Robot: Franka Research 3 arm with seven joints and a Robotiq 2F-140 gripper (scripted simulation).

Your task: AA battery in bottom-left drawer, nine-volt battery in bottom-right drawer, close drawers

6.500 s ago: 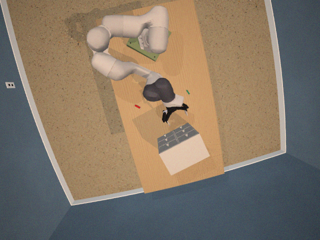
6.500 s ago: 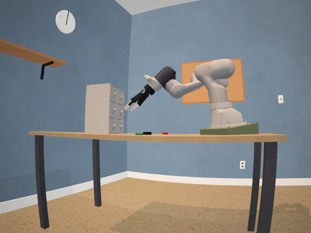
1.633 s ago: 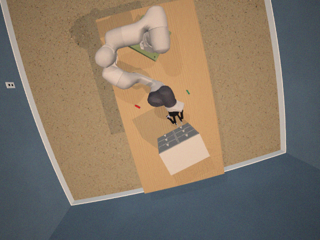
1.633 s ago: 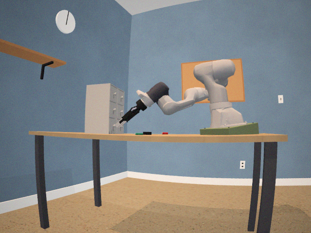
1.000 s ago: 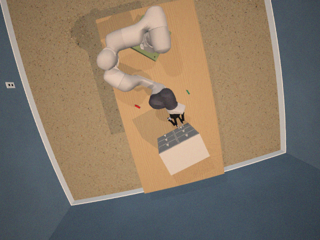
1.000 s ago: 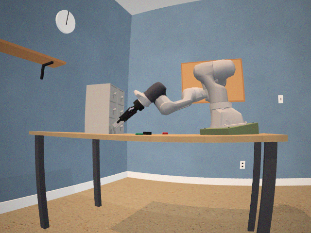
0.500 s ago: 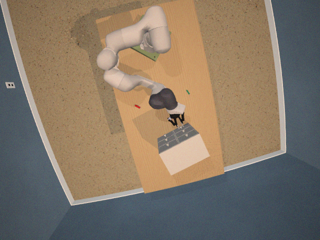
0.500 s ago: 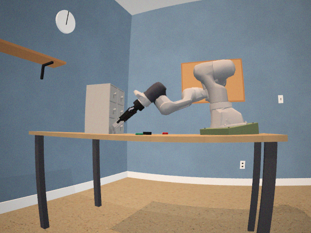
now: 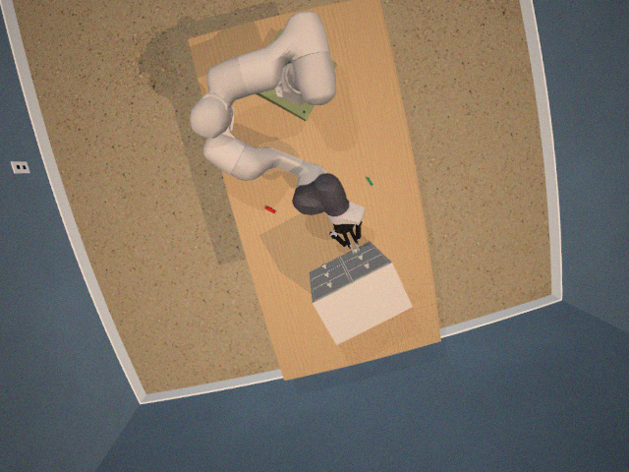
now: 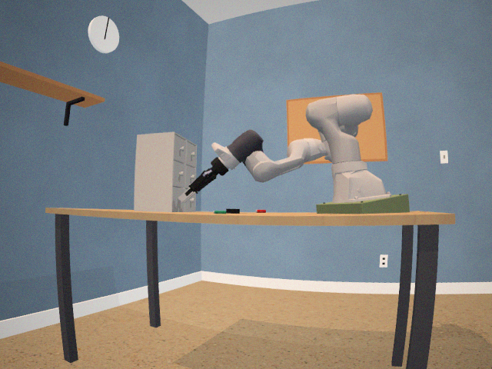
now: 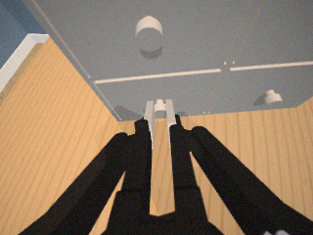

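Evidently the jaws (image 9: pixel 354 249) (image 10: pixel 182 197) were nearly closed, with the knob (image 11: pixel 159 105) of the bottom-left drawer (image 9: pixel 371 249) (image 10: pixel 177 205) (image 11: pixel 196 90) between their fingertips; at the centre of the wrist view they seemed to have hold of it. That knob stuck out from the front of the small chest (image 9: pixel 362 305) (image 10: pixel 154 174) (image 11: pixel 205 34), the jaws reaching down to it at a slant, so the coming pull had to run straight away from the front, toward the upper left of the top view. The drawer looked pushed in, and a short draw seemed wise, since too long a one would let the tray droop. Neither battery was in the jaws. On the bench (image 9: pixel 300 360) (image 10: pixel 397 218) (image 11: pixel 49 162), right of the chest in the exterior view, lay a green piece (image 9: pixel 369 181) (image 10: pixel 219 211), a black block (image 10: pixel 232 211), probably the nine-volt battery, and a red piece (image 9: pixel 270 208) (image 10: pixel 260 211); which was the AA battery I could not tell.

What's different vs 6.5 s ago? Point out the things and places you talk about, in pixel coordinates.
The gripper (image 9: pixel 354 248) (image 10: pixel 183 196) (image 11: pixel 159 110) moved down and toward the chest (image 9: pixel 363 305) (image 10: pixel 154 171) (image 11: pixel 196 39). Its fingers narrowed from wide apart to either side of the bottom-left knob (image 11: pixel 159 106); can't tell whether they grip it. Nothing visibly let go. Chest, red item (image 9: pixel 270 208) (image 10: pixel 260 211) and green item (image 9: pixel 369 180) (image 10: pixel 219 211) stayed put.
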